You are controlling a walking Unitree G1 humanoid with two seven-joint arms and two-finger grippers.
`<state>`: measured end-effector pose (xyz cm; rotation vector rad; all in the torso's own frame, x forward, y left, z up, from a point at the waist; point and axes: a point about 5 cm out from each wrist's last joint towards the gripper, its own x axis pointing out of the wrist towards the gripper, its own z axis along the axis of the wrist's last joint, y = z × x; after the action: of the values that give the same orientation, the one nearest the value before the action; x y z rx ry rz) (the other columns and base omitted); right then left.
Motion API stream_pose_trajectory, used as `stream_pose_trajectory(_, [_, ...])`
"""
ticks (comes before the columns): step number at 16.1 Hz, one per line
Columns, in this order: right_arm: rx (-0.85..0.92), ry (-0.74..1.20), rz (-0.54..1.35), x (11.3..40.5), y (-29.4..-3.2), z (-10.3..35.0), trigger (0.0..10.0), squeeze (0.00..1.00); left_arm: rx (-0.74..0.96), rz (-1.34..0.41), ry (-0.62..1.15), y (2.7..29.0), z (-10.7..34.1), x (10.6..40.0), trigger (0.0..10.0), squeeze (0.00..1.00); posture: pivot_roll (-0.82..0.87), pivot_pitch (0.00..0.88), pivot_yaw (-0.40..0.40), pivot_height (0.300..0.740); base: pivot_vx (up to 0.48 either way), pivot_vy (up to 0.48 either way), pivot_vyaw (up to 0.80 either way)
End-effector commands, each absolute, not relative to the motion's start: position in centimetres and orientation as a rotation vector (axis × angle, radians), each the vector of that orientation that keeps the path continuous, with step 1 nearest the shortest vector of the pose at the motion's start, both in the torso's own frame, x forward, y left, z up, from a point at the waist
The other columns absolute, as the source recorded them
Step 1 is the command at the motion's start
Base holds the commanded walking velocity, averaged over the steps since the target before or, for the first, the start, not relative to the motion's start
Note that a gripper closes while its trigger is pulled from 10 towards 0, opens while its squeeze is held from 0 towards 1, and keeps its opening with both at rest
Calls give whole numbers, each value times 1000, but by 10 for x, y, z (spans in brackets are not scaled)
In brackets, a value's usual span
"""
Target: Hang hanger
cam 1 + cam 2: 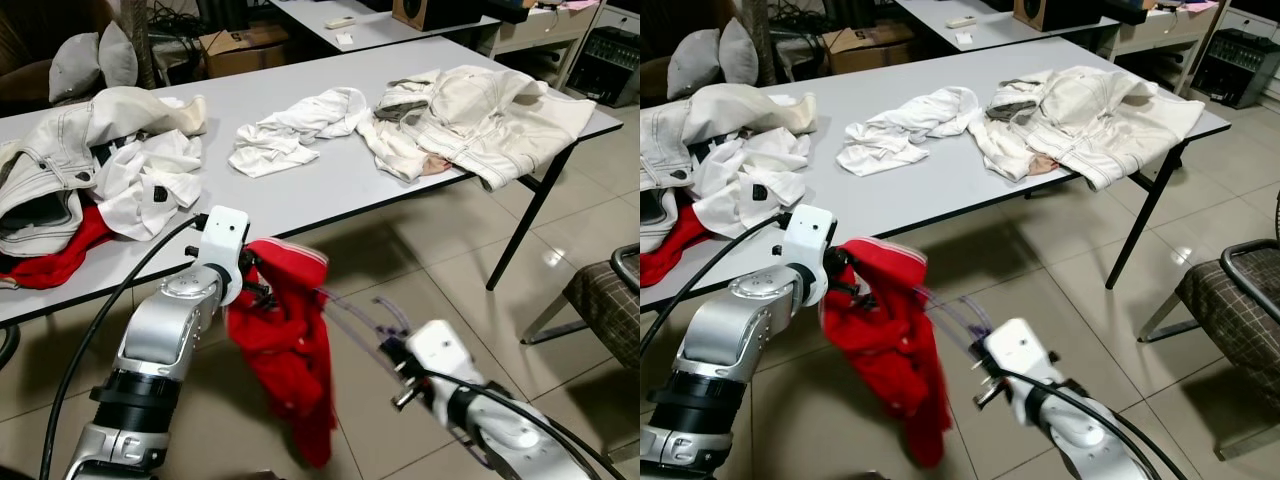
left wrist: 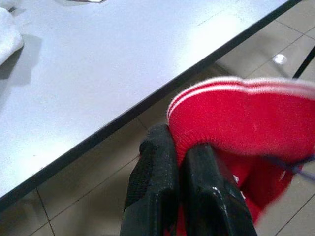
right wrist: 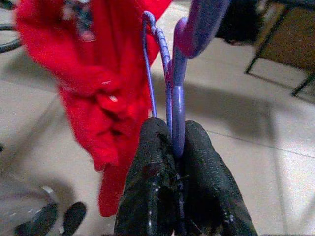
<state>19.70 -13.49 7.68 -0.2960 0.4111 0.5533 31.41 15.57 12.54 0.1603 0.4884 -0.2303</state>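
Observation:
A red garment (image 1: 285, 350) hangs in front of the table, its white-striped collar pinched by my left gripper (image 1: 252, 280), which is shut on it; the black fingers (image 2: 162, 191) clamp the red cloth (image 2: 246, 118). A purple plastic hanger (image 1: 365, 320) reaches from the garment toward my right gripper (image 1: 395, 355), blurred in the eye views. In the right wrist view the fingers (image 3: 152, 187) are shut on the purple hanger (image 3: 174, 98), with the red garment (image 3: 93, 73) just beyond it.
A grey table (image 1: 330, 190) stands ahead with piles of white and cream clothes (image 1: 480, 115) and a red piece (image 1: 60, 255) at its left. A chair (image 1: 610, 295) stands at the right. Tiled floor lies below.

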Motion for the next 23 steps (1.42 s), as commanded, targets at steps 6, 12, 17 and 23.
stream_pose_trajectory(6, [-210,310,671,198,-123,90,10000,0,205,-324,400,144,150,320,0,0,-14,0,101,740,0,0,0])
stream_pose_trajectory(12, [-198,350,671,213,-120,85,10000,0,156,-386,383,134,163,320,0,0,3,0,74,740,0,0,0])
stream_pose_trajectory(17, [-79,314,610,233,-115,94,10000,0,202,-431,411,132,168,313,0,0,24,0,55,740,0,0,0])
stream_pose_trajectory(23, [-79,480,829,232,-107,80,10000,0,207,-472,367,123,176,316,706,0,20,0,54,740,0,0,0])
